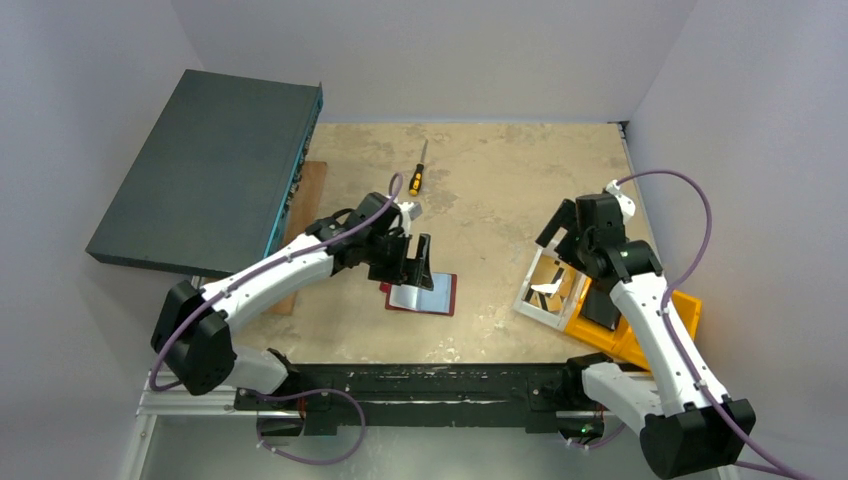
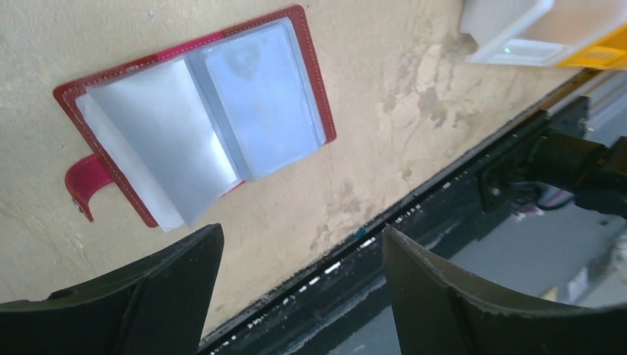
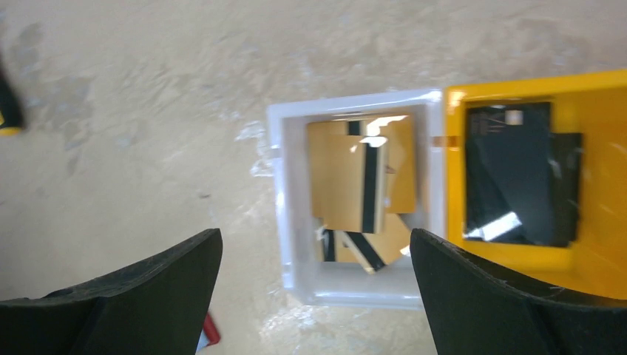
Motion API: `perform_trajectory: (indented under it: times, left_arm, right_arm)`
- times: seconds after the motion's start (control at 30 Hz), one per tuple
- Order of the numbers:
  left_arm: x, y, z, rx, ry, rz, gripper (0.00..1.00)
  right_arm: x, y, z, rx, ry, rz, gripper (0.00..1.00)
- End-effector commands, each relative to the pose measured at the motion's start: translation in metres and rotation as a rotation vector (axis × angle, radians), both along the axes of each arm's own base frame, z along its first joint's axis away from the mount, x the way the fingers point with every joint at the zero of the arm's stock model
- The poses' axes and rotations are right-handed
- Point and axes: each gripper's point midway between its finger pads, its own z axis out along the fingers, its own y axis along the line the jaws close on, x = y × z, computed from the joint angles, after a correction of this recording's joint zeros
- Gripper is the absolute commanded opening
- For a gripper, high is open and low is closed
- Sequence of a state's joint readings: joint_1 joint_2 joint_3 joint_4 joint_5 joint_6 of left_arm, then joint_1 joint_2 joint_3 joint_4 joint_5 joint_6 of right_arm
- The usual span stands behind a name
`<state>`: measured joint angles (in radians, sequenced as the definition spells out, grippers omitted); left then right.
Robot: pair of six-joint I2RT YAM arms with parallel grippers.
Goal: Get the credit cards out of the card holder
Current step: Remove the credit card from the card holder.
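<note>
Just ahead of my wide left tool [image 2: 301, 237], the card holder [image 2: 222, 111] lay open on the stained tan bench [image 2: 414, 96]; my right tool [image 3: 314, 235] gaped too.

The top external camera looks down over the surface [image 1: 500, 180] from its near edge. Wrist cameras look down closely: left on the card holder [image 2: 200, 126], right on the white bin [image 3: 285, 185], both also visible overhead.

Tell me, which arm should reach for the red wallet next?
Probably left: the left pincer, open, hangs beside the open card holder; the right pincer, also open, is over the white bin holding gold cards.
</note>
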<state>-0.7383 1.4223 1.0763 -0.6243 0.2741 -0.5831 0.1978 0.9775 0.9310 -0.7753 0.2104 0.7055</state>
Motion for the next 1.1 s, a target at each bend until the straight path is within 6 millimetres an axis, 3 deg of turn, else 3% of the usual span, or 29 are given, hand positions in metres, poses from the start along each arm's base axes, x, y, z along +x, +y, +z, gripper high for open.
perform_trajectory:
  times: [0.0,0.2,0.6,1.07]
  left_arm:
    - [0.023,-0.008,-0.005,0.118,-0.115,0.051,0.75]
    - [0.032,-0.02,-0.036,0.193,-0.121,0.042,0.63]
    - [0.03,-0.051,-0.074,0.267,-0.143,0.027,0.55]
    - [0.03,-0.028,-0.118,0.467,-0.163,0.059,0.39]
  right_arm:
    - [0.019,0.058,0.014,0.151,-0.097,0.219,0.98]
    - [0.012,0.089,0.01,0.25,-0.134,0.311,0.97]
    - [0.017,0.083,-0.006,0.194,-0.123,0.315,0.97]
    - [0.019,0.085,-0.022,0.215,-0.111,0.279,0.97]
